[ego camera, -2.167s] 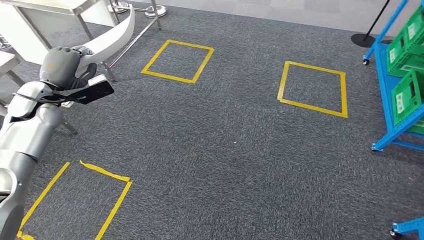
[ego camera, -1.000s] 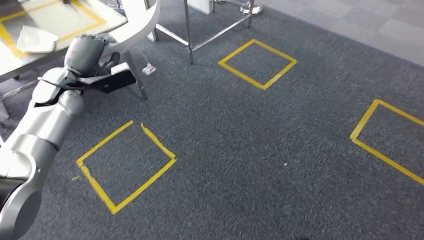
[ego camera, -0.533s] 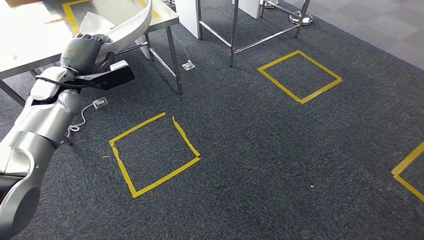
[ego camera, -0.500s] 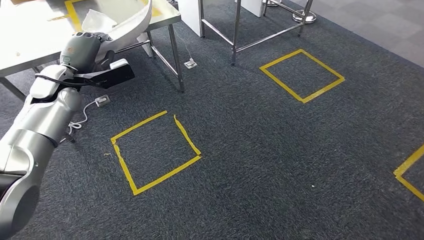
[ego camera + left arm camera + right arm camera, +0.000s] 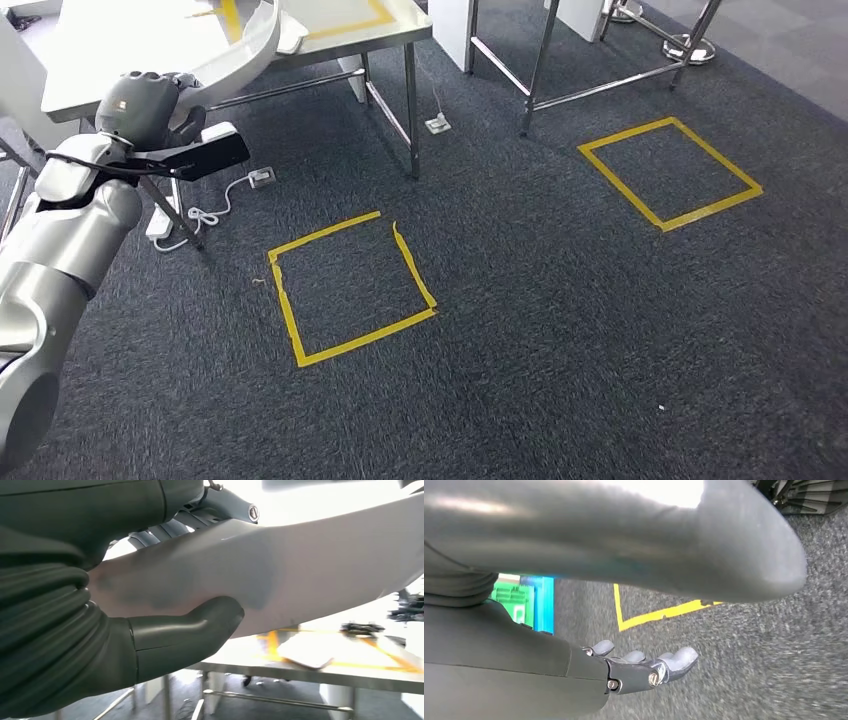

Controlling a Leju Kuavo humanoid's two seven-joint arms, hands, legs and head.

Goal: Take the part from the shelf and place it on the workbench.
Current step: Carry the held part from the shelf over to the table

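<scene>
A long, curved white part [image 5: 243, 58] is gripped by my left hand [image 5: 140, 105], raised at the upper left of the head view. The part's far end reaches over the edge of the steel workbench [image 5: 120, 45]. In the left wrist view the thumb [image 5: 200, 625] presses under the white part [image 5: 310, 565], with the darker fingers wrapped over its other side. My right hand [image 5: 629, 667] hangs above the carpet, fingers stretched out and holding nothing.
Two yellow tape squares [image 5: 350, 285] [image 5: 670, 170] mark the dark carpet. The workbench leg [image 5: 412, 120], a power strip with white cable [image 5: 200, 212] and another metal frame [image 5: 540, 60] stand ahead. A flat white piece [image 5: 290, 40] lies on the workbench. A blue shelf [image 5: 540, 605] is behind.
The whole picture has shifted: I have turned and walked from the blue shelf toward the workbench, which is now closer. My left hand keeps hold of the white part.
</scene>
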